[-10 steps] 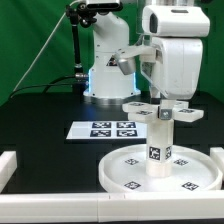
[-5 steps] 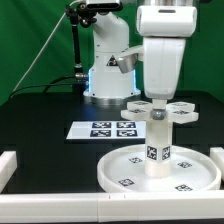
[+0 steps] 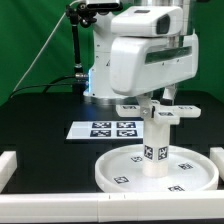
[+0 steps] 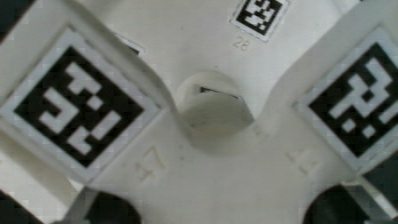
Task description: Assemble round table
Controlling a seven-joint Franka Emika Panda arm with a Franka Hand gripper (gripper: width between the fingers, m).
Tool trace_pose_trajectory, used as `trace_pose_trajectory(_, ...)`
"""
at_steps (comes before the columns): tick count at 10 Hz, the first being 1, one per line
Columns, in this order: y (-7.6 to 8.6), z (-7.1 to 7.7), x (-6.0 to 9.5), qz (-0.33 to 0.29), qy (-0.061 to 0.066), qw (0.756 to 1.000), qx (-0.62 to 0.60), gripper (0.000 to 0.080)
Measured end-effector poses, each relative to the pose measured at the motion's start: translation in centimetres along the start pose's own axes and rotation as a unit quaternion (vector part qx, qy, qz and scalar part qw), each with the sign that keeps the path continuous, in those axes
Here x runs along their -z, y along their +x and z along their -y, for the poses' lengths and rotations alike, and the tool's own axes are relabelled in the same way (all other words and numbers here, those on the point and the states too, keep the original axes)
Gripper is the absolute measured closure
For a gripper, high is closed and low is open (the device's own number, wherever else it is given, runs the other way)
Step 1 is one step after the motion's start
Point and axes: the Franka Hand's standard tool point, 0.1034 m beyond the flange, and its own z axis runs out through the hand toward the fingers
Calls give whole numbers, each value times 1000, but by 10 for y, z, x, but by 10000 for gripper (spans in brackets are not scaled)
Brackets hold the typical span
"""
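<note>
Fingers [image 3: 157, 103] pinch the cross-shaped foot [image 3: 153, 112] atop the upright leg [image 3: 156, 150], which stands in the rimmed round disc [image 3: 158, 169] on the worktop [image 3: 45, 112]. Wrist view: the foot's tagged arms [image 4: 80, 95] fill the frame around a central hollow.

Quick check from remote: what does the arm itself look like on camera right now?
The arm is glossy white with rounded, bulky casings and silver bands at the joints. Its base glows light blue near the bottom. The gripper's fingers appear as dark rounded tips in the wrist view.
</note>
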Motion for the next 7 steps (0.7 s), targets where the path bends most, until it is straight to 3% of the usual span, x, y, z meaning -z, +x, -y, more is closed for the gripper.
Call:
trace_pose_trajectory(1,-1,2,0,0,12,998,-69,356)
trace_pose_trajectory(7,1,1,-1,-10,13,974,-224,356)
